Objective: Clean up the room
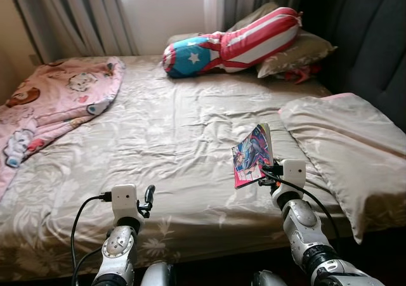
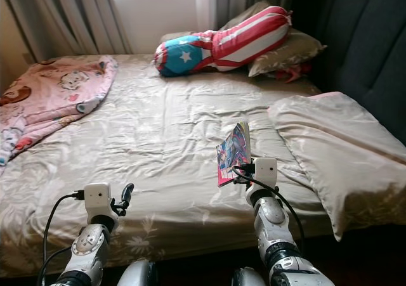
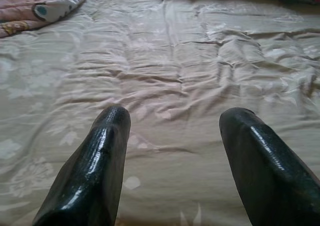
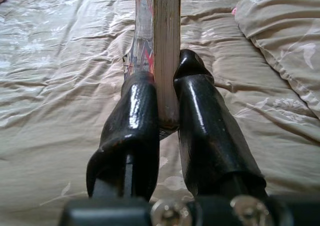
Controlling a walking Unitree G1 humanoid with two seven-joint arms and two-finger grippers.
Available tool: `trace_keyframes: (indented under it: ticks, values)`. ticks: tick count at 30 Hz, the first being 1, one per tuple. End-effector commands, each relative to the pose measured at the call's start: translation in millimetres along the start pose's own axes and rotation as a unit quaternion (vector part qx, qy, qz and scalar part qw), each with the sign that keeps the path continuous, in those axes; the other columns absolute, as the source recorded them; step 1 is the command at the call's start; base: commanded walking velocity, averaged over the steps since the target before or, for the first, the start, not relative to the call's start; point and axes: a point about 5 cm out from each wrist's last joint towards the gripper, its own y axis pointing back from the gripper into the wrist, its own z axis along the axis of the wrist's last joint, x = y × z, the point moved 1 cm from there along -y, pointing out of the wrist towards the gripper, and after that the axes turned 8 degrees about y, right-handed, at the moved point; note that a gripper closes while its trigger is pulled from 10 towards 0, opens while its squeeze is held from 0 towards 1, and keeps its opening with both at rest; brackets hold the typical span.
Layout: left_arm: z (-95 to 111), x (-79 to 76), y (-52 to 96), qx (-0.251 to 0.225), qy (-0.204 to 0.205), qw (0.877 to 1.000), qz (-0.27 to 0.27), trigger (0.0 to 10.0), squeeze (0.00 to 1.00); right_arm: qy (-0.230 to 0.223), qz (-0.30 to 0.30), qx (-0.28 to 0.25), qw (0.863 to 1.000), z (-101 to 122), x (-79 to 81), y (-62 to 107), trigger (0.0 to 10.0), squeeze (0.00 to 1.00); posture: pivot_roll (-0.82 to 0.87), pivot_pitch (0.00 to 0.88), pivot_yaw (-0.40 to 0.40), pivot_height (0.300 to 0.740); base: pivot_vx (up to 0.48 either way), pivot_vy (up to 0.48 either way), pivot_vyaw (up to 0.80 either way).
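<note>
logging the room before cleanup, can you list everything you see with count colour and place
book: 1, colourful cover, held upright above the bed near the right side
bed sheet: 1, beige with pale floral print, wrinkled, covering the bed
blanket: 1, pink with cartoon prints, bunched at the bed's left side
long cushion: 1, red and white stripes with a blue end and white star, at the head of the bed
pillows: at least 3, beige, one on the right edge, the others under and behind the cushion
curtains: grey, behind the bed
left gripper: open, over the sheet
right gripper: shut on the book
</note>
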Motion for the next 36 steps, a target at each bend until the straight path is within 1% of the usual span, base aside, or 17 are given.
trace_keyframes:
  ticks: [1,11,15,16,20,22,32,36]
  values:
    - [3.8,0.2,-2.9,-0.003,-0.002,1.0,-0.002,10.0,0.0,0.001,0.001,-0.033,0.999,17.6,0.8,-6.7,10.0,0.0,-0.1,0.0,0.009,0.625,0.0,0.0,0.0]
    - [4.0,0.3,-3.2,-0.001,-0.002,1.0,-0.002,10.0,0.0,0.003,0.005,-0.034,0.999,17.5,1.9,-6.7,10.0,0.0,-0.1,0.0,0.012,0.625,0.253,0.0,0.0]
    - [3.1,1.2,-2.7,0.001,-0.002,1.0,-0.001,10.0,0.0,0.019,0.013,-0.033,0.999,16.8,4.0,-6.3,10.0,0.0,-0.09,0.001,0.012,0.625,0.278,0.0,0.0]
    - [2.5,1.7,-2.3,0.002,-0.003,1.0,0.0,10.0,0.0,0.031,0.028,-0.041,0.998,17.6,8.0,-5.6,10.0,0.0,-0.09,0.0,0.012,0.625,0.292,0.0,0.56]
    - [2.3,1.9,-2.2,0.003,-0.003,1.0,0.0,10.0,0.0,0.037,0.036,-0.046,0.998,18.0,10.1,-5.1,10.0,0.0,-0.09,0.0,0.012,0.625,0.292,0.0,0.62]
    - [2.3,1.9,-2.2,0.003,-0.003,1.0,0.0,10.0,0.0,0.036,0.035,-0.044,0.998,17.5,9.9,-5.1,10.0,0.0,-0.09,0.0,0.012,0.625,0.294,0.0,0.68]
    - [2.8,2.4,-2.3,0.002,-0.004,1.0,0.002,10.0,0.0,0.031,0.03,-0.034,0.999,14.9,6.9,-5.0,10.0,0.0,-0.09,0.005,0.011,0.625,0.291,0.0,0.0]
    - [2.7,2.2,-2.2,0.002,-0.005,1.0,0.002,10.0,0.0,0.029,0.034,-0.027,0.999,12.6,6.7,-4.6,10.0,0.0,-0.09,0.007,0.011,0.625,0.0,0.0,0.0]
